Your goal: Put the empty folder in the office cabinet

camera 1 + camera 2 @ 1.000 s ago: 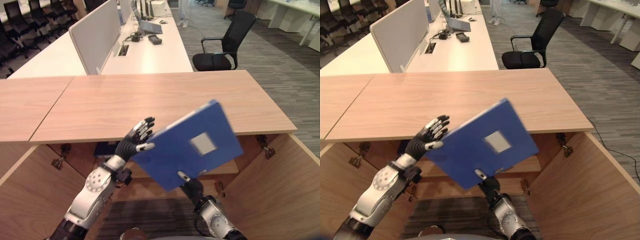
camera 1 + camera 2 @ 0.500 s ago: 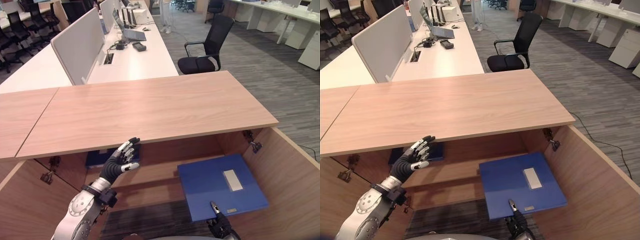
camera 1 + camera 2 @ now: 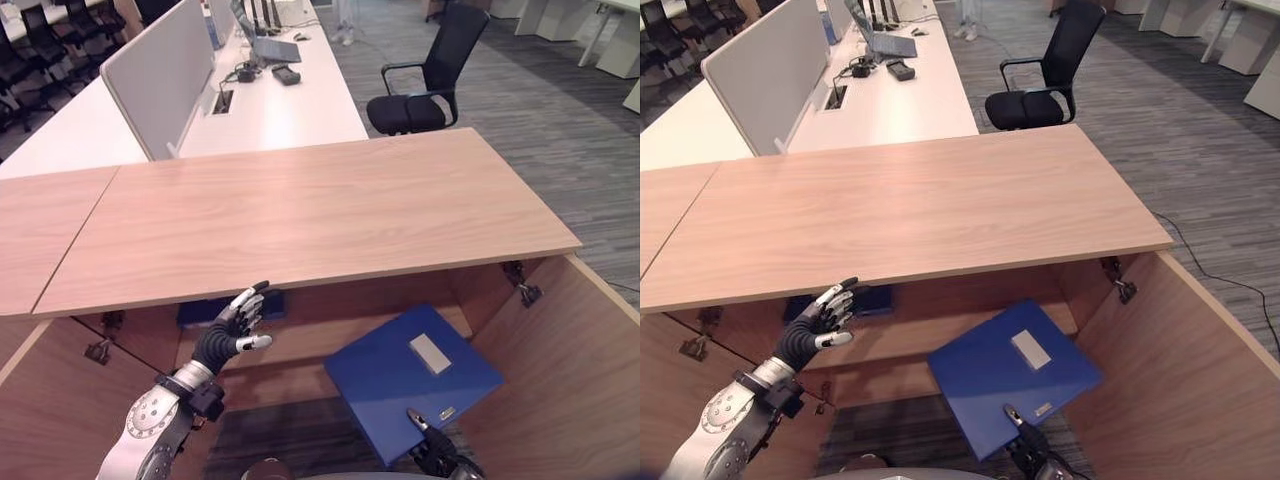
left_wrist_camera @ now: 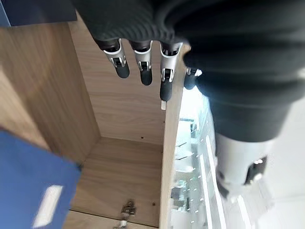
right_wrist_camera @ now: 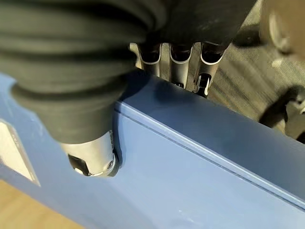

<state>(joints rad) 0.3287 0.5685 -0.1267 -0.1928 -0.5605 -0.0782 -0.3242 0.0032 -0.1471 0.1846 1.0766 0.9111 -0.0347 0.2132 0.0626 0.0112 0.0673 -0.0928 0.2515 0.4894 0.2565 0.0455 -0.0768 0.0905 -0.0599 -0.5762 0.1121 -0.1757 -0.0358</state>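
Your right hand (image 3: 432, 455) pinches the blue folder (image 3: 410, 378) at its near edge, thumb on top, fingers beneath; your left hand (image 3: 232, 325) hangs open. The folder looks stiff, light and slick, so keep hold of that edge while sliding it onto the cabinet shelf (image 3: 300, 345)

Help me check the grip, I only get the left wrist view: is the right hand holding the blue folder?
Observer: Yes. The right hand pinches the blue folder, thumb on top, fingers under its edge.
Operator: Is it on the shelf yet?
Observer: No, it hangs tilted in front of the open cabinet, lower than the top.
Operator: Anything already on that shelf?
Observer: A dark blue item lies at its left end, just beyond the open left hand.
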